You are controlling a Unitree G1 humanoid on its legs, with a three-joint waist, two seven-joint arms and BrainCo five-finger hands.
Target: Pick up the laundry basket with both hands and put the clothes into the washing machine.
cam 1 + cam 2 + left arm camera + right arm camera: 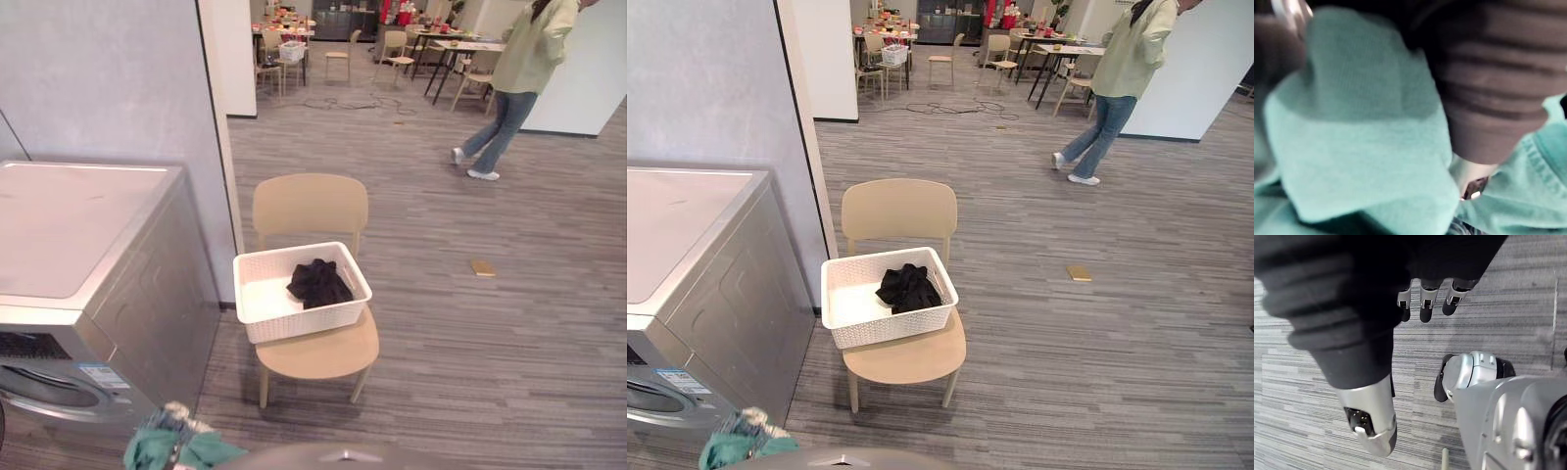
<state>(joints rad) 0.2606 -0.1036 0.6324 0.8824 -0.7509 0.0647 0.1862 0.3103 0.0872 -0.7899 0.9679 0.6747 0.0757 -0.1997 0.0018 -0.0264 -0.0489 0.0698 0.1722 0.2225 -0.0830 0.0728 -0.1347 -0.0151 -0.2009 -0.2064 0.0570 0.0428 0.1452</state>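
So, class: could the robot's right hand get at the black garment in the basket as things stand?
Probably yes: the right hand is open and empty, and the black garment lies uncovered in the white basket, with open floor on that side.

The washing machine (pixel 108 284) walls off my left side, and the grey wall (pixel 118 78) rises right behind it. Straight ahead, the chair (pixel 318 357) carries the white basket (pixel 304 321). The chair's backrest closes the far side, the machine stands just beside the basket's left end, and the near side and right end are free. Teal cloth (pixel 181 448) bunches low in front of the machine. To my right the floor (pixel 490 343) lies open apart from a small tan piece (pixel 483 267). A person (pixel 514 78) stands well away.
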